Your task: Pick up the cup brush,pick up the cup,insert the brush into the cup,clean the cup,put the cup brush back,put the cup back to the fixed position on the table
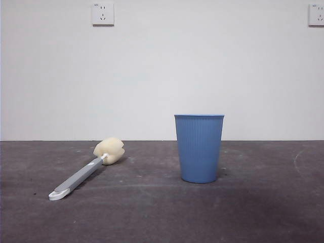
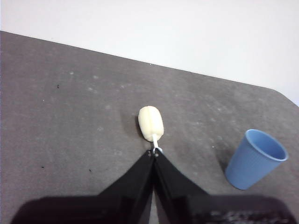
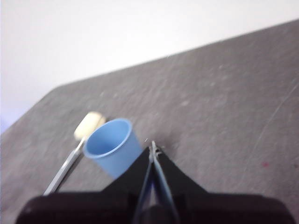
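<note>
One cup brush (image 1: 86,172) lies flat on the surface (image 1: 162,217), its cream sponge head toward the back wall and its grey handle running forward to the white looped end. One cup (image 1: 199,148), blue and ribbed, stands upright with its mouth open to the ceiling, well apart from the brush, with bare surface between them. Neither is touched by anything.

There are two hands. The left hand (image 2: 153,156) is held well back from the brush, its two black jaws pressed together into a point that hides the handle from its view, so that only the sponge head and a bit of white neck show past the tips. The right hand (image 3: 152,148) is held well back from the cup, its jaws likewise pressed together and holding nothing. Its view is blurred.

Open surface lies in front of both things and out to either side. The far edge of the surface meets the white wall (image 1: 162,71) close behind them. Two wall sockets (image 1: 103,13) sit high up, one at each side.
</note>
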You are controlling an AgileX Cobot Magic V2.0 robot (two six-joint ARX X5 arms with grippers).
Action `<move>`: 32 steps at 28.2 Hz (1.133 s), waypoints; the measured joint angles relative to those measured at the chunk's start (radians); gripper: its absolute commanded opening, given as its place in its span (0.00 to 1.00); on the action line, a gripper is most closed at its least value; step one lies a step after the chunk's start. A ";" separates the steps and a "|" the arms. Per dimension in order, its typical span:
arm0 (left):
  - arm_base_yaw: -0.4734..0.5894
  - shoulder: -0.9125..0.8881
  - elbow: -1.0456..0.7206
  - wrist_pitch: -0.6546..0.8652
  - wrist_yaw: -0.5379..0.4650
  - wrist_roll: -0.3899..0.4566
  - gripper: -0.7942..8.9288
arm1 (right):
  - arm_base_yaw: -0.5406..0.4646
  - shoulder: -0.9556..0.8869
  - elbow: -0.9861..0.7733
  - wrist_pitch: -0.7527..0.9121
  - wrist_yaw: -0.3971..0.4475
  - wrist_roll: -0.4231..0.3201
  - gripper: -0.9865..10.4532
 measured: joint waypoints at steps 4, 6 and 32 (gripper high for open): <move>0.000 0.091 0.130 -0.112 0.057 0.016 0.08 | 0.000 0.127 0.153 -0.149 -0.082 -0.070 0.08; 0.000 0.145 0.184 -0.163 0.109 0.032 0.08 | 0.000 0.187 0.229 -0.232 -0.109 -0.113 0.08; 0.000 0.460 0.400 -0.509 0.281 0.238 0.70 | 0.000 0.505 0.563 -0.685 -0.199 -0.406 0.57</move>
